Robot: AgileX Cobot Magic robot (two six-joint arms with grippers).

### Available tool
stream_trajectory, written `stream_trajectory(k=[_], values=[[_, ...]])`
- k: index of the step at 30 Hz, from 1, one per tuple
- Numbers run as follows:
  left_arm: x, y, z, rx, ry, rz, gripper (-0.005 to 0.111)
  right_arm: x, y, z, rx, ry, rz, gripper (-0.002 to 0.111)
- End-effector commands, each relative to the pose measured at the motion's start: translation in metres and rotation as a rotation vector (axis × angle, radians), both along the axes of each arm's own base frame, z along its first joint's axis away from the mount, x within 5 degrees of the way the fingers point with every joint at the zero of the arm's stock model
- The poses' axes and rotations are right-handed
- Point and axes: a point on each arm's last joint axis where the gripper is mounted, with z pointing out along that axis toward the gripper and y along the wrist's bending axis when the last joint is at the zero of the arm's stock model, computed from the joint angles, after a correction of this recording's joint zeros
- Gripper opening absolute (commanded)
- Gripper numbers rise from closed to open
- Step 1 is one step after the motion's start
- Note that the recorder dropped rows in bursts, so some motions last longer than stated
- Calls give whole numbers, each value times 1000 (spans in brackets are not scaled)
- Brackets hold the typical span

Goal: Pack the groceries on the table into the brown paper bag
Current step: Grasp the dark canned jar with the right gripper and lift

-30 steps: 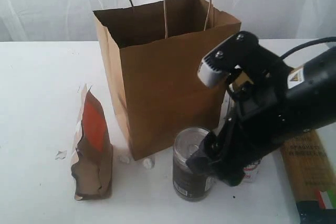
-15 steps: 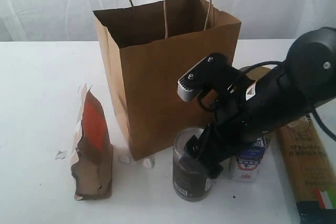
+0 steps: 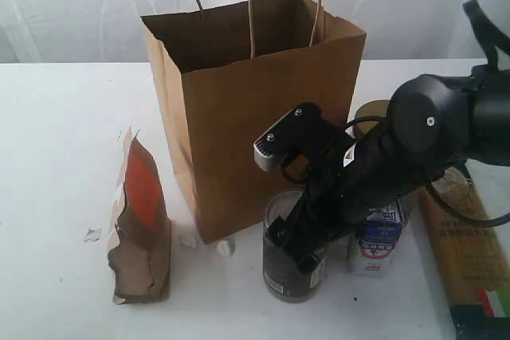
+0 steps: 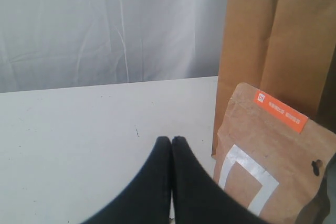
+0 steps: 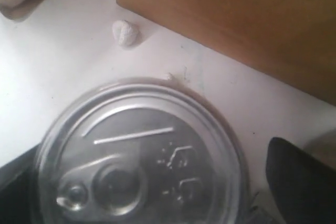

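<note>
**A black arm**

The right arm (image 3: 414, 141) is matte black, with a big round joint (image 3: 426, 121) and a small silver screw (image 3: 430, 122). Its pale grey box (image 3: 269, 151) sits below two pale screws. Black cables (image 3: 478, 20) run along it. The left gripper (image 4: 171, 142) has smooth black fingers (image 4: 152, 182).

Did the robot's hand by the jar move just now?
Yes. Against the bag, the right gripper has slid left and lower, and its open jaws now straddle the jar.
</note>
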Motion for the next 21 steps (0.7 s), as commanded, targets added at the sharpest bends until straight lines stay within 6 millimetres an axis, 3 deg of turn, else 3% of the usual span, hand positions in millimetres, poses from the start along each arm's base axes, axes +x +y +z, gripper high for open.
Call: stream_trajectory(k=[1,3,5,10,14,21], values=[[0,0,-1,-8,-1,2,0,4,2,-1,12,-28,-1,88],[0,0,-1,-8,-1,2,0,4,4,0,33,-18,-19,78],[0,0,-1,-8,-1,2,0,3,6,0,68,10,-49,59],[0,0,-1,-8,-1,2,0,-2,5,8,97,43,-71,-1],[0,0,-1,-8,-1,2,0,-10,-1,33,159,-5,-108,0],[0,0,-1,-8,-1,2,0,-42,-26,98,284,-172,-148,0]])
